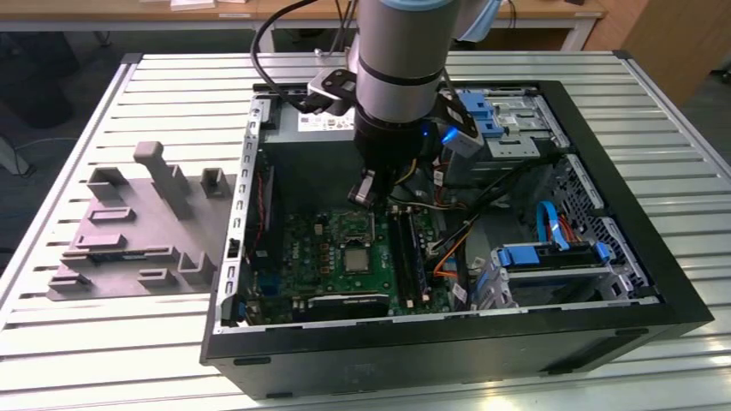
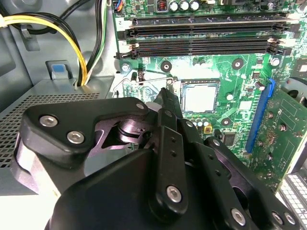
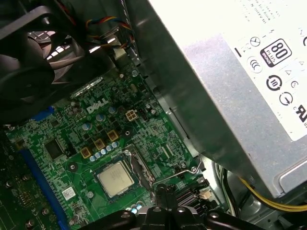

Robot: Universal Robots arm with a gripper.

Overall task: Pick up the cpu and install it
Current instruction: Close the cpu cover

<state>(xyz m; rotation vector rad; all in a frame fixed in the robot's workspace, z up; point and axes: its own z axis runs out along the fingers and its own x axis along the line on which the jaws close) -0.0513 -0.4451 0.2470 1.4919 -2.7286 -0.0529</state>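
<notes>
The cpu [image 1: 358, 259] is a small silver square lying flat in its socket on the green motherboard [image 1: 308, 257], inside the open computer case. Both wrist views show its bare metal top, cpu [image 2: 200, 97] and cpu [image 3: 115, 178], with nothing on it. My gripper [image 1: 365, 195] hangs just above the board on the power-supply side of the socket. Its black fingertips [image 2: 165, 96] are pressed together with nothing between them. They sit beside the socket's thin wire lever [image 3: 192, 167], a short way from the chip.
The grey power supply box [image 3: 230, 81] stands close beside my wrist. Memory slots [image 2: 201, 33], yellow and black cables [image 2: 72, 33] and a blue drive cage [image 1: 549, 257] crowd the case. A grey parts fixture [image 1: 126, 231] sits on the slatted table at the exterior view's left.
</notes>
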